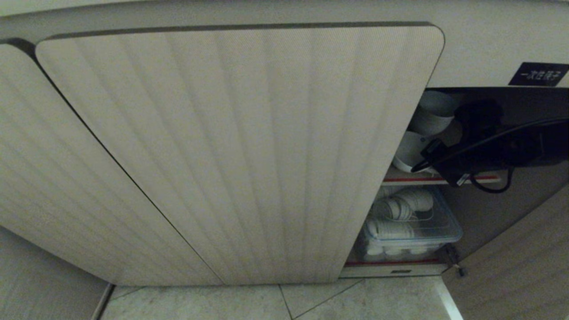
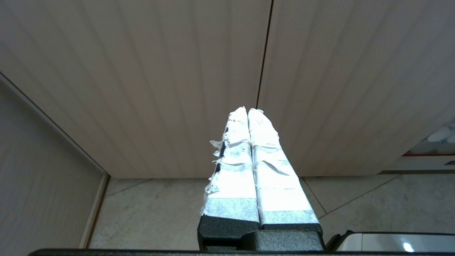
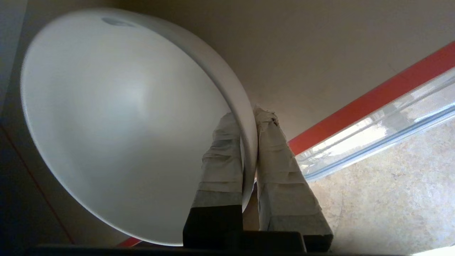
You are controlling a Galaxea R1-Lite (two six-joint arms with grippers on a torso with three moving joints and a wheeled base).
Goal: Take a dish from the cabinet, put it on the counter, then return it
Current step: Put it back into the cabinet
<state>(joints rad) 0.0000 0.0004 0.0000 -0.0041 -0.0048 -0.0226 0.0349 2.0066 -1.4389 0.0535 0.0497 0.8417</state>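
The dish [image 3: 117,117], a small round white bowl, is tipped on edge. My right gripper [image 3: 249,113] is shut on its rim, one taped finger inside the bowl and one outside. In the head view the dish [image 1: 406,151] hangs just above the red-edged shelf [image 1: 400,180] inside the cabinet [image 1: 244,146], with my dark right arm [image 1: 489,142] reaching in through the open right side. My left gripper [image 2: 247,110] is shut and holds nothing, parked in front of the closed fluted doors. The counter is out of view.
More white bowls [image 1: 438,111] sit deeper on the upper shelf. A clear plastic box [image 1: 413,226] of white dishes fills the lower shelf. The open right door [image 1: 524,249] stands at the right, a black label [image 1: 538,73] above. Tiled floor [image 1: 266,302] lies below.
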